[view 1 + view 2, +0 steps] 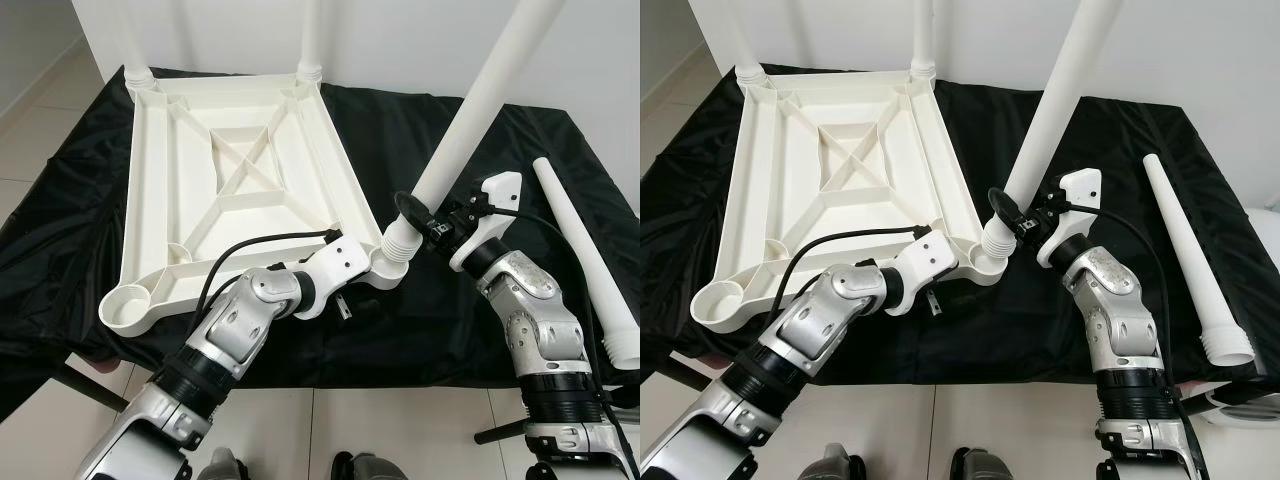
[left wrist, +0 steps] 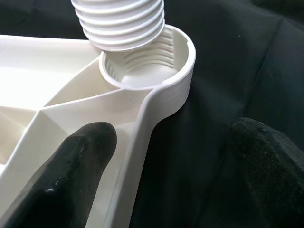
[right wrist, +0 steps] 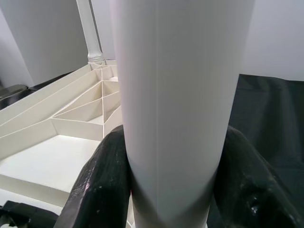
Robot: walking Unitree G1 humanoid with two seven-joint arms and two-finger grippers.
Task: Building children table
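Tabletop [image 1: 230, 190] lay upside down on the black-draped counter [image 1: 70, 200], ribs up. Two legs already stood in the far corner sockets: far-left leg [image 1: 128, 35], far-right leg [image 1: 310, 35]. Third leg [image 1: 470, 120] sat tilted at the near-right socket [image 2: 156, 61]; through the left wrist camera its threaded end hovered at the socket mouth, threads not yet engaged as far as I could judge. Fourth leg [image 1: 585, 250] lay loose on the cloth well off to the right, and the near-left socket [image 1: 128, 300] was bare. So I put it at roughly half done: seat and screw this leg, then the last one. Right hand [image 3: 173, 190] was clamped around the third leg low on its shaft, fingers pressed to both sides. Left hand [image 2: 166, 161] was spread, one finger over the tabletop's rim near the socket, the other over the cloth; whether it touched the plastic I could not tell.
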